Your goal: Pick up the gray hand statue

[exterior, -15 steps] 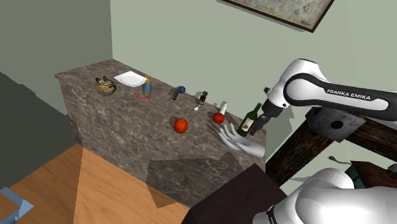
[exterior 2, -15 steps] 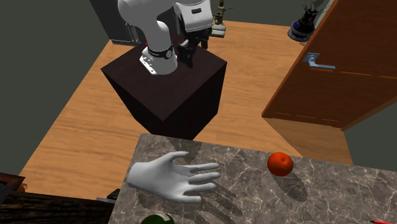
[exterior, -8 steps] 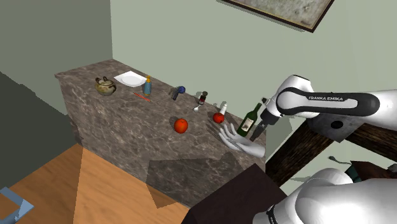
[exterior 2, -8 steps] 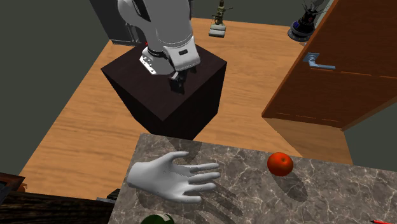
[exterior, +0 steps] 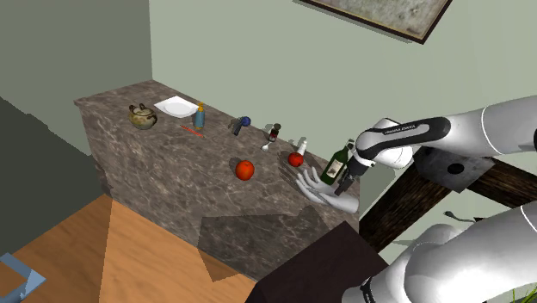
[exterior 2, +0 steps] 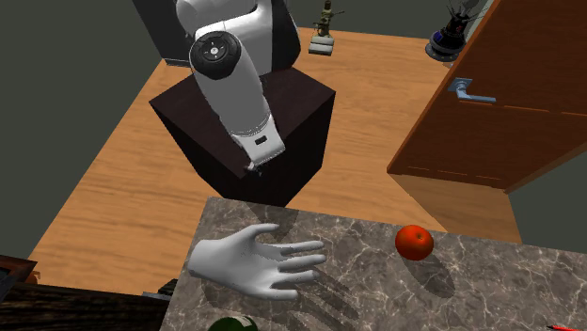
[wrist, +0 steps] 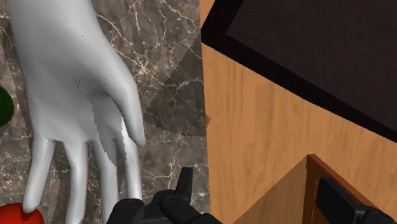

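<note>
Laid flat on a dark, white-veined marble worktop (exterior: 163,163), close to the corner nearest the stand: a pale grey hand statue (exterior: 325,193) with spread fingers. In the second exterior view, again flat by the worktop's (exterior 2: 376,282) far edge, with the hand statue (exterior 2: 254,263) pointing toward that view's right, at a red round fruit (exterior 2: 414,243) lying well apart from it. Just beside the statue in the shoulder view, upright: a dark green glass bottle (exterior: 336,163) with a pale label. Farther along the worktop there: a larger red fruit (exterior: 245,170), a small blue bottle (exterior: 200,116), a white plate (exterior: 175,107) and a round lidded pot (exterior: 142,115).

Reaching in from the shoulder view's right: a white arm (exterior: 430,133), its black end low behind the green bottle, over the statue's wrist end. In the second exterior view, the same arm (exterior 2: 235,94) slanting down in front of a black box stand (exterior 2: 292,132) on a wooden floor (exterior 2: 113,188), with a brown wooden door (exterior 2: 489,103) at that view's right.

Seen along the jaws: the statue (wrist: 76,95) on the marble (wrist: 172,38), its fingertips near the jaws but apart from them, the floor (wrist: 254,140) beyond the worktop's edge. Wide or narrow for the jaws: cannot tell.
</note>
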